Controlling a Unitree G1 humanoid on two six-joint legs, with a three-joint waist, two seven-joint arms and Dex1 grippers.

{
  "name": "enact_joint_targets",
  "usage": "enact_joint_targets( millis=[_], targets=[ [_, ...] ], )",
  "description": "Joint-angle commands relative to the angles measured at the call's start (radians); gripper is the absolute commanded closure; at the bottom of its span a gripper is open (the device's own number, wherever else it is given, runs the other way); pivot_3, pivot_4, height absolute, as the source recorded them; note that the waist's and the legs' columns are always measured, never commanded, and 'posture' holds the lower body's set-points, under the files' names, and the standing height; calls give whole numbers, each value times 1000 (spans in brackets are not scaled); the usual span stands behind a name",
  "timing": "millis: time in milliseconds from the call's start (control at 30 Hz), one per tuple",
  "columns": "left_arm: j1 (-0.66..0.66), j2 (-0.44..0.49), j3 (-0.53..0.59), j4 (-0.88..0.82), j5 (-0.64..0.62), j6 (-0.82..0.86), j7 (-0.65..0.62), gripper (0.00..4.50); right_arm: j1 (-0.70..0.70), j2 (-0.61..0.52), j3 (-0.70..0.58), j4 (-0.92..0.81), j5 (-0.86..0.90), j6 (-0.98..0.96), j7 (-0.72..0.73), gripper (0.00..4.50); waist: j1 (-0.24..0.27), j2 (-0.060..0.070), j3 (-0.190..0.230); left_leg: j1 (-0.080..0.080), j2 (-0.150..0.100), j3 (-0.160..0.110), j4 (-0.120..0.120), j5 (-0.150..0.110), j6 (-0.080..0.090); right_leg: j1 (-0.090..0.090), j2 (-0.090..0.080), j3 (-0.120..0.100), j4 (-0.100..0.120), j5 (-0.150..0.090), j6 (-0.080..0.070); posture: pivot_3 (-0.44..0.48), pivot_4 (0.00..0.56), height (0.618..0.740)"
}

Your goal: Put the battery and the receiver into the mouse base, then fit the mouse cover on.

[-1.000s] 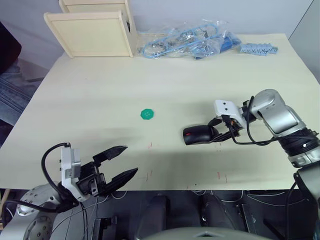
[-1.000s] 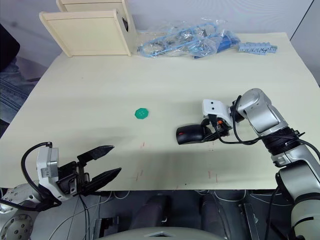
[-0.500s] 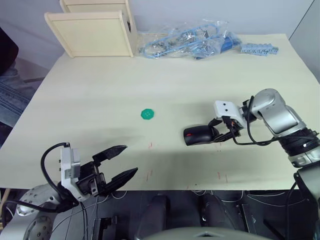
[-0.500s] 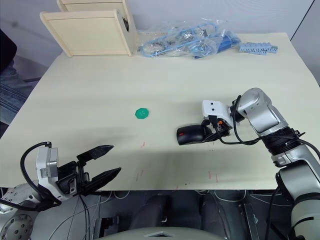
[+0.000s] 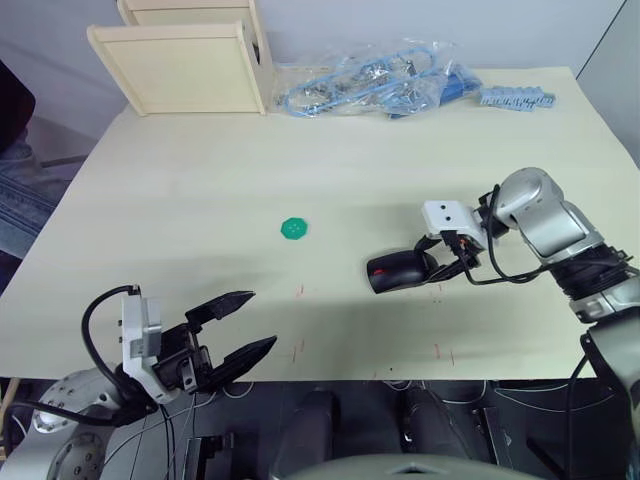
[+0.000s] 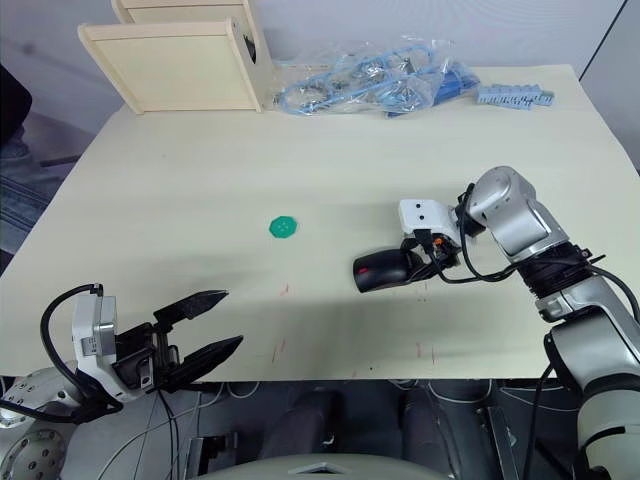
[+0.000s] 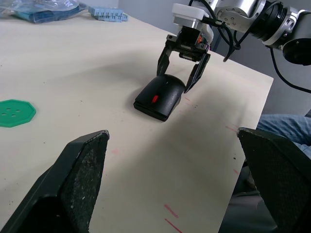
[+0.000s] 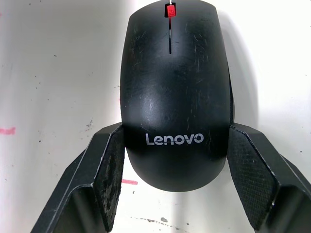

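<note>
The right arm (image 5: 545, 220) is rounded silver-grey metal with black joint rings, a white boxy wrist module (image 5: 452, 216) and looping black cables. Both the right gripper (image 7: 183, 73) and the left gripper (image 5: 238, 330) have tapered black fingers (image 8: 109, 177) with textured inner pads.

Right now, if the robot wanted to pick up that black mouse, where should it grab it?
Probably across the mouse's two long sides near the rounded rear, coming from behind as the right gripper straddles it now; the domed glossy top gives no hold.
</note>
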Motion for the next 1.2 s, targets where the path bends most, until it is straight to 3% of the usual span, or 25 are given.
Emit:
enact_joint_targets(
  millis=[33,1200],
  targets=[
    [2,3,8,-34,-4,-8,7,0,-32,5,5,7,-13,-33,15,1429,0,0,0,0,0,0,0,0,0,0,0,0,0,0,0,0,150,740],
    [-7,6,-6,-41,8,-11,16,0,9,26,15,-69,-40,-1,4,1429,-12,0,0,0,0,0,0,0,0,-1,0,0,0,0,-1,0,150,740]
  ],
)
